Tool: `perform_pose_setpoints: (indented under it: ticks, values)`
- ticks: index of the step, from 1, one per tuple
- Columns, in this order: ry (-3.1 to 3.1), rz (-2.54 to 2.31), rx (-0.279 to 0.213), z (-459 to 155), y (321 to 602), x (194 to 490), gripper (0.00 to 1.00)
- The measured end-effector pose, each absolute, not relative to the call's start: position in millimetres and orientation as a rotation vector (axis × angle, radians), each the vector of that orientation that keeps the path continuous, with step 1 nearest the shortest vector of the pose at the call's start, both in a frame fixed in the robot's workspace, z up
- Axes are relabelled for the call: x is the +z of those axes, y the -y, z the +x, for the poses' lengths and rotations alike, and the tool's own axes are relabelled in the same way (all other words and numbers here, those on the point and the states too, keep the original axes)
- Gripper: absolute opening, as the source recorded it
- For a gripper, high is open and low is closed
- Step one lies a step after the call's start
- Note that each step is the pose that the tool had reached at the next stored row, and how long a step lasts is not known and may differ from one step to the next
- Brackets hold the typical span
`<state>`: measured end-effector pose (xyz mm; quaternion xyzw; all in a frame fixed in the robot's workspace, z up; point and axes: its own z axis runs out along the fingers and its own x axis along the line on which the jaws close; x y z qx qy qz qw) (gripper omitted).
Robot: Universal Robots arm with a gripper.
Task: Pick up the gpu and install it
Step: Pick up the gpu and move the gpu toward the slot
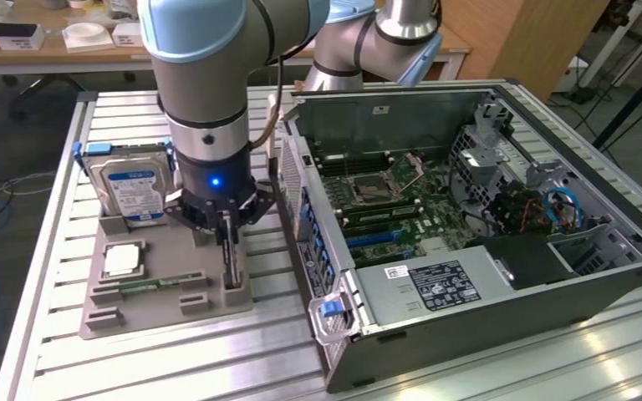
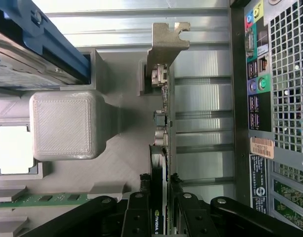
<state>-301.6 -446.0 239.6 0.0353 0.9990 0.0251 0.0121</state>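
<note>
The gpu (image 1: 228, 259) is a thin black card standing on edge at the side of the grey holder tray (image 1: 165, 313) that faces the computer case. My gripper (image 1: 223, 224) comes straight down onto it. In the wrist view the black fingers (image 2: 137, 215) press on both faces of the card (image 2: 164, 128), so my gripper (image 2: 161, 210) is shut on it. The card's silver bracket (image 2: 167, 42) points away from the fingers. Its lower edge looks level with the holder's slot; I cannot tell whether it is lifted.
The open computer case (image 1: 588, 288) lies on its side at the exterior view's right, its motherboard (image 1: 394, 200) exposed and its rear panel (image 2: 275, 98) close to the card. The tray also carries a hard drive (image 1: 131, 188), a processor (image 1: 123, 259) and a green memory stick (image 1: 148, 284).
</note>
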Motion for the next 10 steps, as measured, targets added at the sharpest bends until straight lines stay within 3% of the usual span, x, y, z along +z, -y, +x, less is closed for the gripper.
perform_pose_setpoints:
  ticks: [10]
  values:
    - [-3.114, 0.110, 0.078, -301.6, 446.0, 265.2, 0.26]
